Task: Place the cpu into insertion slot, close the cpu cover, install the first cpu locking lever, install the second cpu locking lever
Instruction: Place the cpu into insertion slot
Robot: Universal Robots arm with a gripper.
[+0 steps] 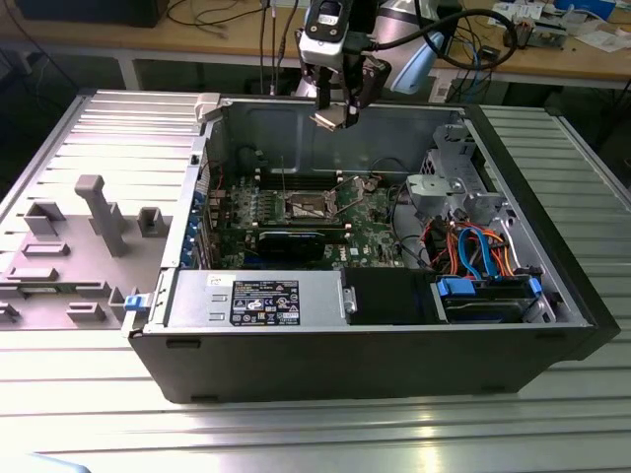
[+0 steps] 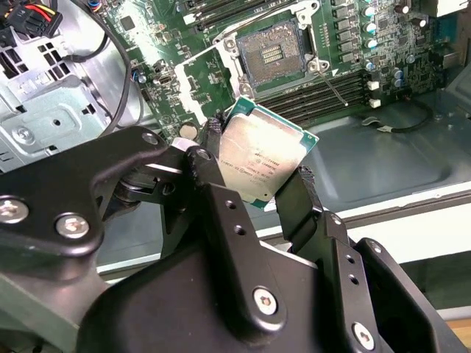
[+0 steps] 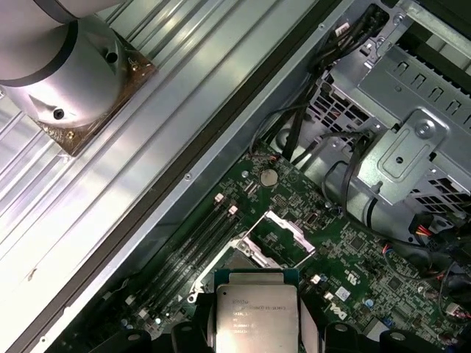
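The whole job sits on a ribbed aluminium table, with a wooden workbench strewn with cables running along the back of the room. On the table lies a black computer case, side panel off and its inside facing up. Beside it, to the exterior view's left, is a grey fixture tray with upright posts and pockets.

Inside the case, a grey power supply fills the near edge. A metal drive cage stands toward the exterior view's right, with orange and blue cables looping below it. The green motherboard covers the floor of the case, and a long black card lies across it just in front of the socket.

The arm reaches down from the back, and its gripper hangs above the open case, well clear of the board. Its two black fingers are pinched on opposite edges of the cpu, which is held with its silver lid tilted toward the second wrist camera.

Below, the insertion slot lies open with its dark contact field bare. The cpu cover is swung up and back beside it. In the first wrist view the held chip hides part of the socket. Black memory slots run alongside, and a coin cell sits near the board's edge.
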